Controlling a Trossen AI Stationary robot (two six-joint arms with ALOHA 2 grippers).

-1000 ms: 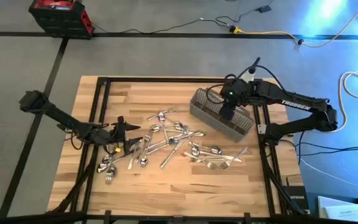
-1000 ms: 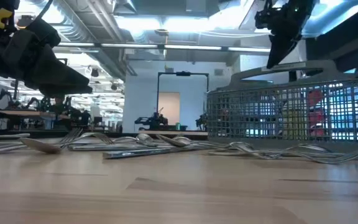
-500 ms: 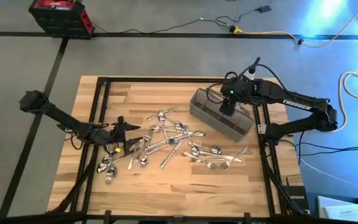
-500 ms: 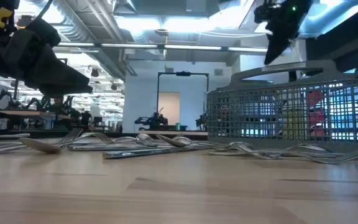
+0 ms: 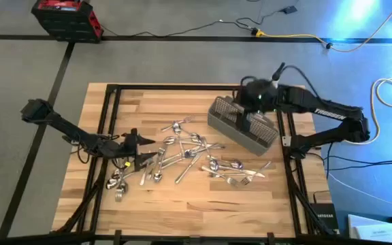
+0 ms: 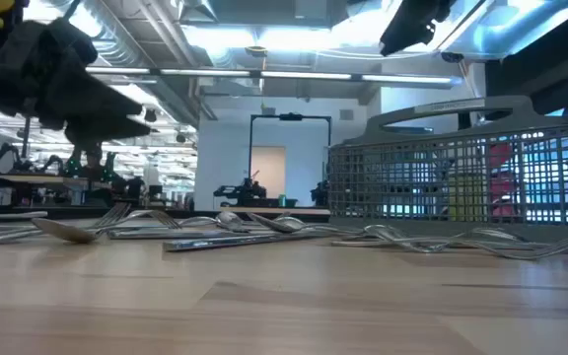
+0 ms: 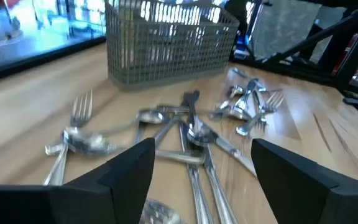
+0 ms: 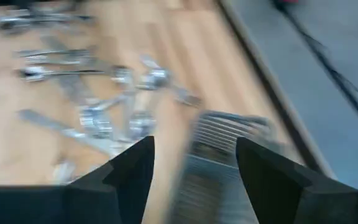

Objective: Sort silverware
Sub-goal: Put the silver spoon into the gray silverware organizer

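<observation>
A: Silverware (image 5: 182, 155) position?
B: Slim shiny metal forks and spoons, scattered loose mid-table on the pale wood-plank table (image 5: 182, 109), beside the gray rectangular wire-mesh basket (image 5: 242, 126).

A: Grippers?
B: Left gripper (image 7: 202, 163) low over the pile's left end, dark wedge-shaped fingers spread, empty. Right gripper (image 8: 194, 163) above the basket, fingers apart, nothing between them.

Scattered silverware (image 5: 186, 155) crowds the table's (image 5: 182, 211) centre, the mesh basket (image 5: 242, 126) blocks two o'clock, while bare wood at twelve and six o'clock leaves passing room.
</observation>
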